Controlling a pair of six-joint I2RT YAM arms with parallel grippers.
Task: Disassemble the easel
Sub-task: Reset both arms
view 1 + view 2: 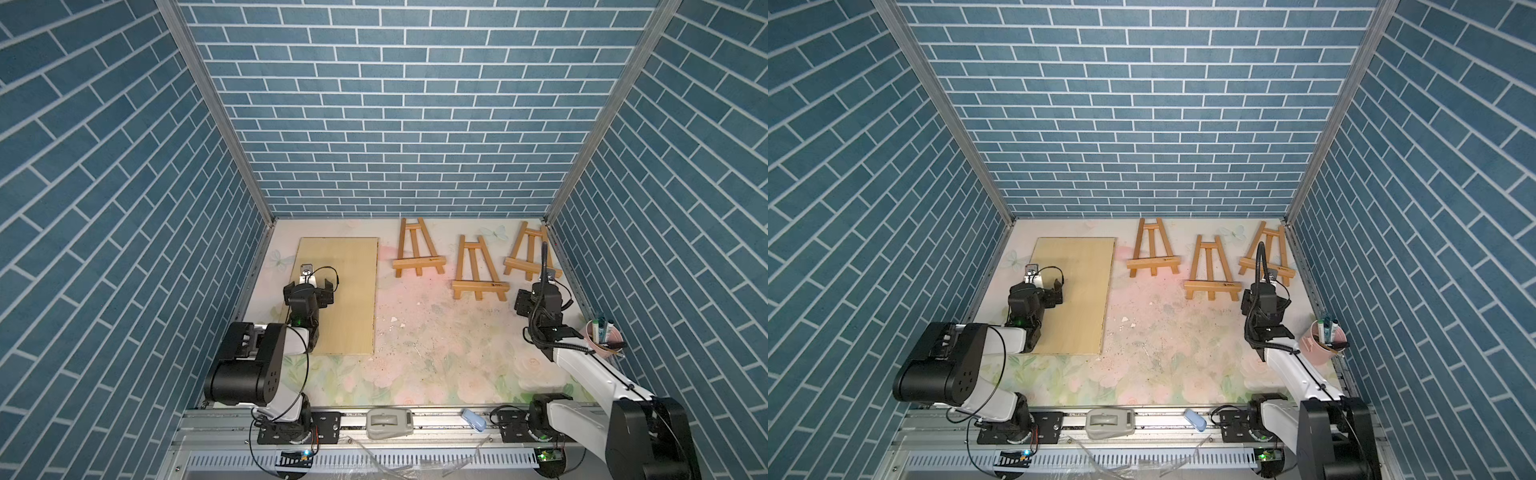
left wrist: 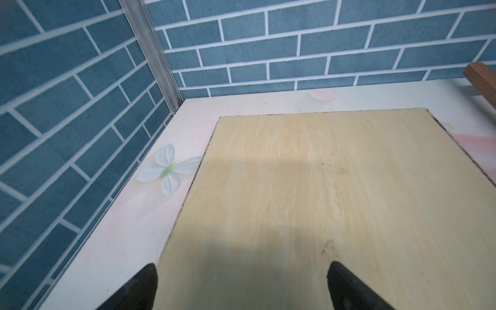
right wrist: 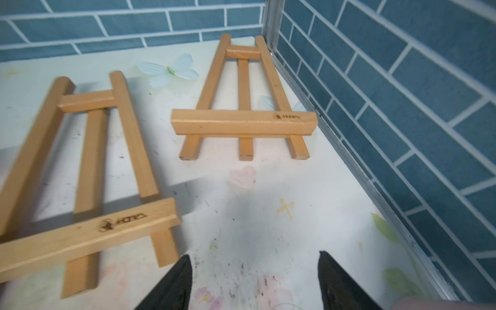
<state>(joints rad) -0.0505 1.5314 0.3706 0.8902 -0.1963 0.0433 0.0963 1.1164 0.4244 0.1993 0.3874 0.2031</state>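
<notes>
Three small wooden easels lie flat at the back right of the table in both top views: one on the left [image 1: 419, 262] [image 1: 1154, 262], a middle one [image 1: 480, 286] [image 1: 1212, 286], and one by the right wall [image 1: 519, 266] [image 1: 1248, 262]. My right gripper [image 1: 542, 291] [image 1: 1266, 291] [image 3: 255, 256] hovers just in front of the right-wall easel [image 3: 243, 122], beside the middle easel [image 3: 80, 236]. It is open and holds nothing. My left gripper [image 1: 311, 286] [image 1: 1038, 286] [image 2: 241, 268] is wide open over a plywood board [image 2: 295, 188], far from the easels.
The plywood board [image 1: 345, 299] lies flat on the left half of the table. A pink cup of markers [image 1: 602, 336] stands against the right wall behind my right arm. A white device [image 1: 388, 422] and a blue item [image 1: 473, 419] rest on the front rail. Brick-patterned walls close three sides.
</notes>
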